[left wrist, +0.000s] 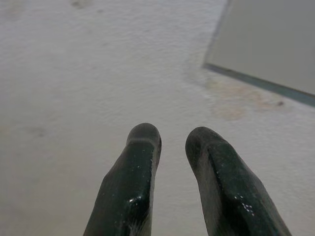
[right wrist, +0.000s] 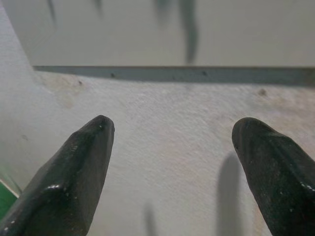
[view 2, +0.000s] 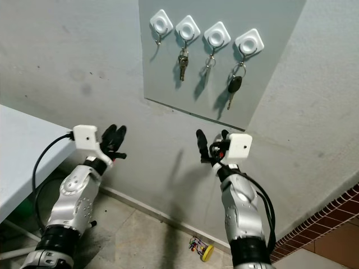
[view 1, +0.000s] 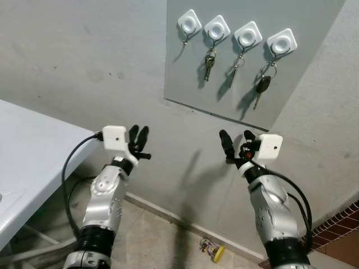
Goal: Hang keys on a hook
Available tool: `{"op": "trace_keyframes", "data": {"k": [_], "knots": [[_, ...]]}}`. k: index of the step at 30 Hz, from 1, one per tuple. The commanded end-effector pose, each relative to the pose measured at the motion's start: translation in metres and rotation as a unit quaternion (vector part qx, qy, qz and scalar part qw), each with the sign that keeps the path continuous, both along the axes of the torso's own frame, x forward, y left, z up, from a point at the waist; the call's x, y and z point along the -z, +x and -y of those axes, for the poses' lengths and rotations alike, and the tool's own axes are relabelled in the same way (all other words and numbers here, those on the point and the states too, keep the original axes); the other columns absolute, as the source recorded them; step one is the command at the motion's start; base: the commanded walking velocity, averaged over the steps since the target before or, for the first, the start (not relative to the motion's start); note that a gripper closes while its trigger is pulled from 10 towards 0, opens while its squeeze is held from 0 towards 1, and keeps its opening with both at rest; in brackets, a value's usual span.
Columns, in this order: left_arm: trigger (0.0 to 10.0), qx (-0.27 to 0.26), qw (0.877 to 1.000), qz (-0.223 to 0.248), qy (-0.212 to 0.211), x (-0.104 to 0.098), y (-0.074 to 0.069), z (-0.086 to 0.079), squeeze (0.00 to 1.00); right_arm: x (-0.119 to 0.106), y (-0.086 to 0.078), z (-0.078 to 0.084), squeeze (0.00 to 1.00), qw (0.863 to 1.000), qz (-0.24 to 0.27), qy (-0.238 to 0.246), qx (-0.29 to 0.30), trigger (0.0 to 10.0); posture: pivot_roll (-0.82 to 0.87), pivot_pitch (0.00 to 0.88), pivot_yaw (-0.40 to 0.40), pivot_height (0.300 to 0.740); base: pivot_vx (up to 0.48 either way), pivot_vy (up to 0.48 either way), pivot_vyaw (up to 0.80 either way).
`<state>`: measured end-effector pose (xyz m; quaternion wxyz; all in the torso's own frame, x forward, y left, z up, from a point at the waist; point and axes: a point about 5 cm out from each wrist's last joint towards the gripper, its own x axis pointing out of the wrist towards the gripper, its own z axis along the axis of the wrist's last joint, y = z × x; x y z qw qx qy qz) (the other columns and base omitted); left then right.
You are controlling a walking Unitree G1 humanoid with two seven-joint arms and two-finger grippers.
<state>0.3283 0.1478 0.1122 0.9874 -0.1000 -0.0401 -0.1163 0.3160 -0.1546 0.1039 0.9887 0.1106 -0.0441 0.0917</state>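
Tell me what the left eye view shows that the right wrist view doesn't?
Left eye view: four hooks, keys hanging on three of them, a table and the left tool.
Right wrist view: a close look at two black fingertips, wide apart and holding nothing.
Both: the right tool, the grey board and the wall.

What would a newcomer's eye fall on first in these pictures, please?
A grey board on the wall carries four white hooks in a row; the three on the right hold keys, the black-headed car key most conspicuous. Below, the left claw and right claw are raised toward the wall, both empty.
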Motion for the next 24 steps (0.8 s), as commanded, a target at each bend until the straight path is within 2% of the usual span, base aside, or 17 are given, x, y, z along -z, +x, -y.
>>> {"op": "trace_keyframes", "data": {"k": [1, 4, 6, 12, 24], "knots": [[10.0, -0.002, 1.000, 0.005, 0.002, 0.000, -0.001, -0.002, 0.00, -0.006, -0.002, 0.000, 0.00, 1.000, 0.017, -0.009, 0.004, 10.0, -0.08, 0.005, -0.019, 0.740, 0.000, 0.000, 0.00], [10.0, -0.012, 1.000, 0.004, 0.002, 0.003, -0.005, -0.005, 0.00, -0.002, -0.009, 0.001, 0.00, 1.000, 0.019, -0.022, 0.010, 10.0, -0.08, 0.004, -0.021, 0.740, 0.000, 0.000, 0.00], [10.0, -0.020, 1.000, 0.013, -0.014, 0.002, -0.007, -0.007, 0.00, -0.004, -0.013, 0.001, 0.00, 0.999, 0.029, -0.038, 0.016, 10.0, -0.08, 0.004, -0.021, 0.740, 0.000, 0.000, 0.00], [10.0, -0.035, 0.999, 0.020, -0.021, 0.000, -0.016, -0.009, 0.00, -0.009, -0.024, 0.001, 0.00, 0.996, 0.048, -0.072, 0.025, 10.0, -0.08, 0.003, -0.021, 0.740, 0.000, 0.000, 0.00], [10.0, -0.066, 0.998, 0.014, -0.020, 0.000, -0.023, -0.017, 0.00, -0.002, -0.033, 0.001, 0.00, 0.994, 0.027, -0.089, 0.054, 10.0, -0.07, 0.000, -0.030, 0.740, 0.000, 0.000, 0.00]]}}
